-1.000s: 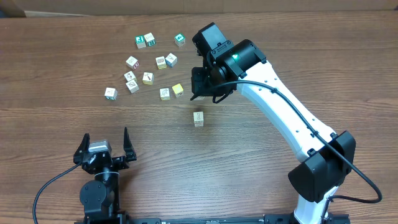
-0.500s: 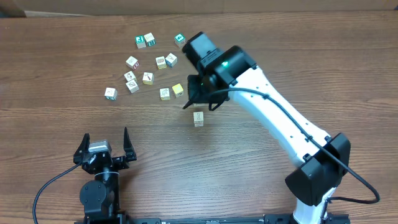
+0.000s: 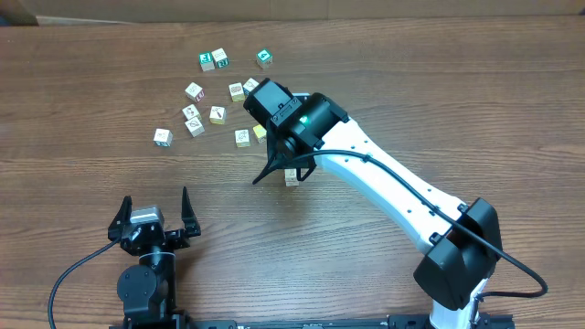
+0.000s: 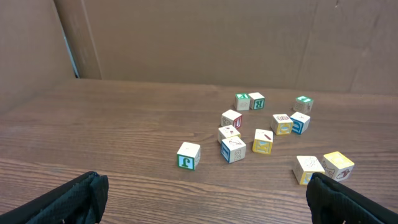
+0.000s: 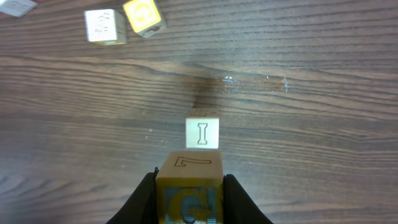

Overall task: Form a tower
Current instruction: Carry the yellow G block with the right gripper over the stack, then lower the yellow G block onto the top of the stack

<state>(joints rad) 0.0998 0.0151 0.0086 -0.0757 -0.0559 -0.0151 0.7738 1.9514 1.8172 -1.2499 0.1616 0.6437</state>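
Nearest to me, well short of the tower, the left gripper [image 3: 154,206] sits parked with its jaws spread wide and nothing between them.

Next out, the right gripper [image 5: 189,190] is clamped on a yellow cube [image 5: 191,165] with a G on its side face. It hangs just on my side of the tower [image 5: 202,134]. All I can see of the tower is a pale cube with an I on it, standing alone on the table [image 3: 457,91]. I cannot tell how many levels it has.

Beyond the tower lie the loose cubes [image 3: 210,100], the closest pair near it but apart from it.

My worry is the placement. In the wrist view the held cube lines up slightly left of the tower, so setting it down as it stands could leave an overhang that tips on release. Coming in low is the other risk. A fingertip or the cube's edge could catch the tower's side and shove it across the wood, and opening the jaws unevenly could drag the cube off.
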